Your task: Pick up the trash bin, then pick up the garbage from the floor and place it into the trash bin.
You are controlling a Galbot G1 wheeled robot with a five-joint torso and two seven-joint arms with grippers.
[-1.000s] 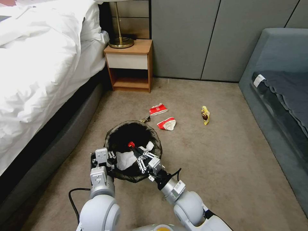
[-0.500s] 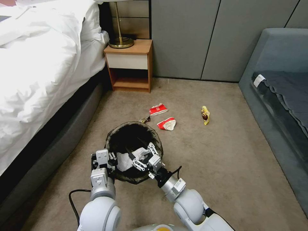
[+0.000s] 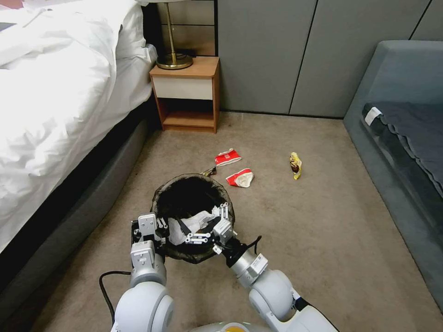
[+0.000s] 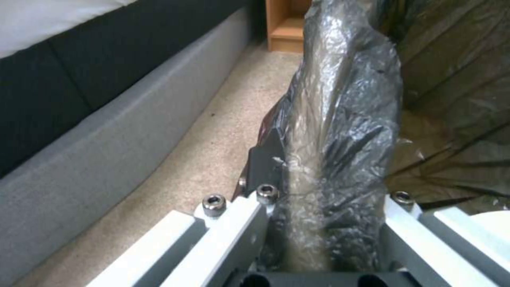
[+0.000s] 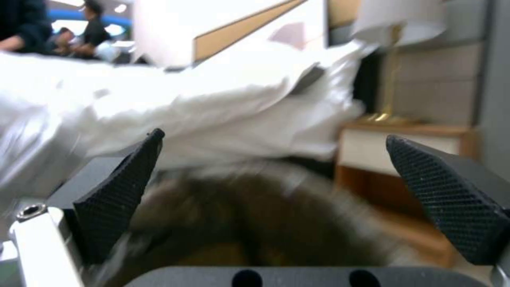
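Note:
The trash bin (image 3: pixel 191 193), a round bucket lined with a dark crinkly bag, hangs just above the carpet in the head view. My left gripper (image 3: pixel 148 227) is shut on its near-left rim; the left wrist view shows the bag-covered rim (image 4: pixel 329 131) pinched between the fingers. My right gripper (image 3: pixel 201 222) hovers open over the bin's near side, with nothing between its black pads (image 5: pixel 119 191). A crumpled white tissue (image 3: pixel 196 219) lies inside the bin. On the floor beyond lie two red-and-white wrappers (image 3: pixel 227 157) (image 3: pixel 240 177), a brownish wrapper (image 3: pixel 208 172) and a yellow wrapper (image 3: pixel 295 165).
A bed with a white duvet (image 3: pixel 55 92) runs along the left. A wooden nightstand (image 3: pixel 187 94) with a brass lamp stands at the back. A grey sofa (image 3: pixel 401 138) lines the right. Open carpet (image 3: pixel 314 230) lies to the right of the bin.
My right gripper opened over the bin and rose a little; the red-tipped scrap it held is gone from its fingers. The left gripper and the bin stayed put.

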